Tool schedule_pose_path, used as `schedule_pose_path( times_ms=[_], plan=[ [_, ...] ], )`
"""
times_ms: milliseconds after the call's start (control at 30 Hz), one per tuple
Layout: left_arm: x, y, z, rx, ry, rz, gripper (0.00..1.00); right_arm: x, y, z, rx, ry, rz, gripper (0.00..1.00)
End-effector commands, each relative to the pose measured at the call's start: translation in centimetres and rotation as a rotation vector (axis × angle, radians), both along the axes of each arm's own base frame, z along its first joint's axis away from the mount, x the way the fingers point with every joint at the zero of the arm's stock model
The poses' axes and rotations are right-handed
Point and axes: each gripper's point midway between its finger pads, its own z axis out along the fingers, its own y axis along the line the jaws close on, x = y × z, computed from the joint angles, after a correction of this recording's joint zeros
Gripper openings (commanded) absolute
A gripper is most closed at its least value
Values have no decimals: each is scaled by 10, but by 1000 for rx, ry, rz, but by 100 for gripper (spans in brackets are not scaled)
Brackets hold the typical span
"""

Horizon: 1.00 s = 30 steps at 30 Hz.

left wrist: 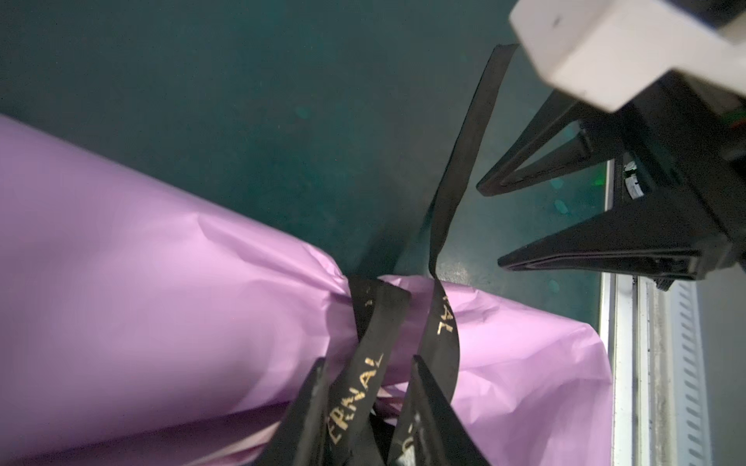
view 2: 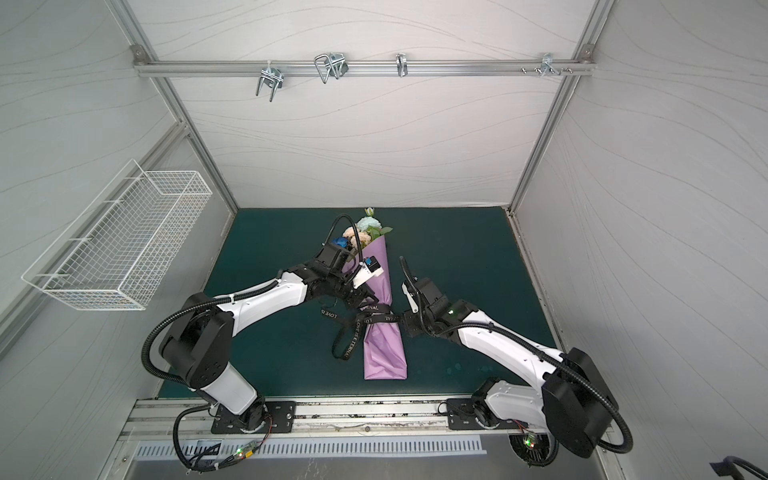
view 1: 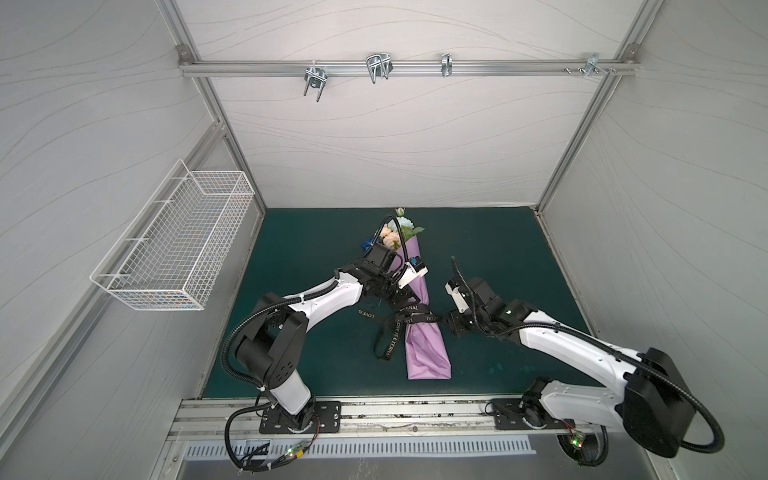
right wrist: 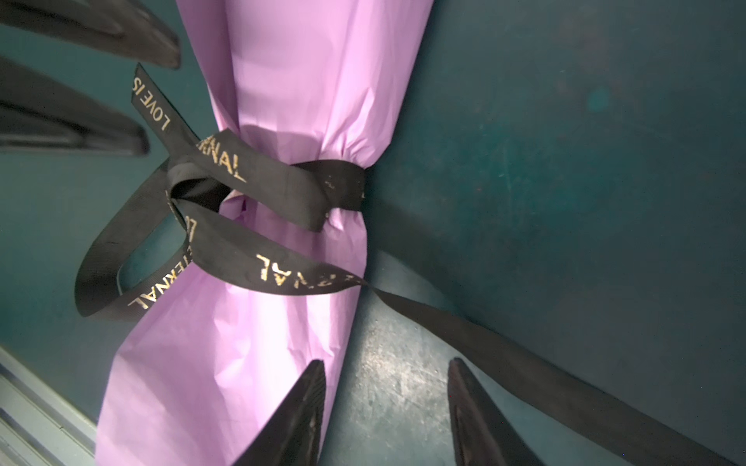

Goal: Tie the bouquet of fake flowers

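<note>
The bouquet of fake flowers (view 1: 392, 235) (view 2: 366, 232) lies on the green mat, blooms toward the back wall, its stems hidden in lilac paper (view 1: 428, 353) (right wrist: 306, 80). A black ribbon (view 1: 394, 332) (right wrist: 262, 177) with gold lettering is knotted around the paper's narrow waist, and its loops and tails spill to the left. My left gripper (view 1: 405, 301) (left wrist: 367, 361) hovers at the knot, open, with a loose ribbon strand (left wrist: 363, 375) running between its fingers. My right gripper (view 1: 446, 325) (right wrist: 387, 363) is open just right of the wrap, nothing between its fingers. One ribbon tail (right wrist: 504, 347) passes beside it.
A white wire basket (view 1: 174, 245) hangs on the left wall. Metal hooks (view 1: 378, 68) hang from the rail on the back wall. The metal base rail (view 1: 374, 415) holding both arms runs along the mat's front edge, close to the wrap's lower end.
</note>
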Motion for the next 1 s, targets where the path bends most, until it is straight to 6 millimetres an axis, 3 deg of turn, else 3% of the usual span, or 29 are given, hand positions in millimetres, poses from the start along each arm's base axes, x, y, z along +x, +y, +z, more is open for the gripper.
schedule_pose_path(
  times_ms=[0, 467, 700, 967],
  plan=[
    [1, 8, -9, 69, -31, -30, 36, 6, 11, 5, 34, -12, 28, 51],
    [1, 5, -36, 167, -37, -92, 37, 7, 18, -1, 53, -12, 60, 58],
    [2, 4, -40, 191, -29, -100, 37, 10, 23, -10, 65, 0, 88, 58],
    [8, 4, -43, 207, -12, -71, 29, 9, 32, -21, 82, 39, 120, 57]
  ],
)
